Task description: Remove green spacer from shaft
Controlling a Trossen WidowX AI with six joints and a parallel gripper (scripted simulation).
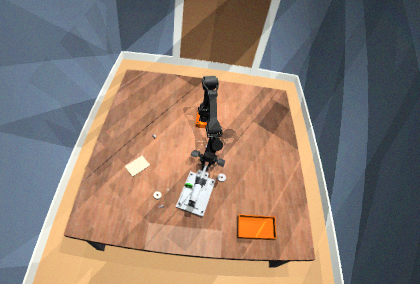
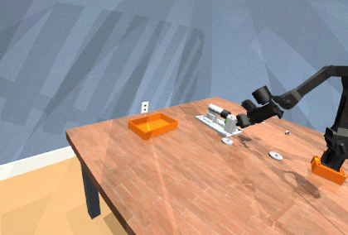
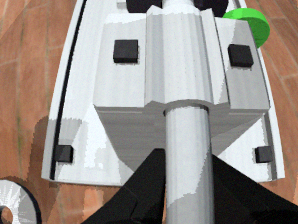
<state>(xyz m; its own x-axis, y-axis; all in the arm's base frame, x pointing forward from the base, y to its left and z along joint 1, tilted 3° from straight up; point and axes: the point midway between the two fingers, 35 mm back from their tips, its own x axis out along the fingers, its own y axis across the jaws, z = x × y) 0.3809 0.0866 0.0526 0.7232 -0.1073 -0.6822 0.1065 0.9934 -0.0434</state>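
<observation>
The gripper [image 1: 205, 164] [image 2: 240, 122] [image 3: 188, 170] is shut on the grey shaft [image 3: 188, 135], just outside the near housing block [image 3: 182, 65] [image 2: 230, 124]. The shaft runs through this block, which stands on the white base plate [image 1: 202, 207] [image 3: 90, 167]. The green spacer [image 1: 188, 185] [image 3: 257, 30] is off to one side of the shaft line, by the plate's edge; the wrist view shows it partly hidden behind the block. Black parts [image 1: 201, 181] [image 2: 225, 113] are around the shaft line behind the near block. A white cylinder [image 2: 215, 108] is at the far end.
A pale washer [image 1: 219, 178] [image 2: 224, 140] [image 3: 24, 200] lies beside the plate. Another washer [image 1: 154, 196] lies across from it, and a grey one [image 2: 272, 154] is nearer the arm's base. An orange tray [image 1: 256, 216] [image 2: 147, 133], a cream card [image 1: 137, 165] and small pieces are also there.
</observation>
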